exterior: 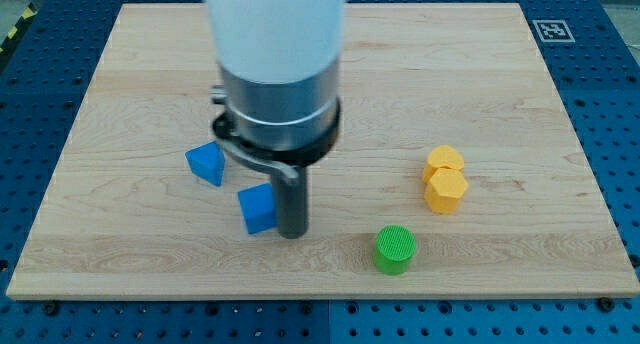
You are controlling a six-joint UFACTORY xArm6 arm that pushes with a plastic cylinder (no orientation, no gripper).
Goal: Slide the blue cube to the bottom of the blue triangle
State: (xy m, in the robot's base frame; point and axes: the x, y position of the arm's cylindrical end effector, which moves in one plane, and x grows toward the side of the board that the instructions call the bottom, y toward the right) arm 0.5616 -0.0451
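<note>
Camera view: my tip (292, 234) sits on the wooden board (480, 254), touching or just beside the right side of the blue cube (258, 208), w/ the blue triangle (206, 163) near the cube, up and to the view's left, apart from it. No jaws on this rig, just a bare rod, so nothing is clamped. Elsewhere: a yellow hexagonal block and a yellow heart-like block touching each other at the view's right, green cylinder (395, 249) near the bottom edge, well apart from the blue pair.

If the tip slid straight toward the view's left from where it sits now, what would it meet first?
My tip sits right beside the blue cube, at its right side, so the cube would come first. The blue triangle lies further up-left, probably off that line.
</note>
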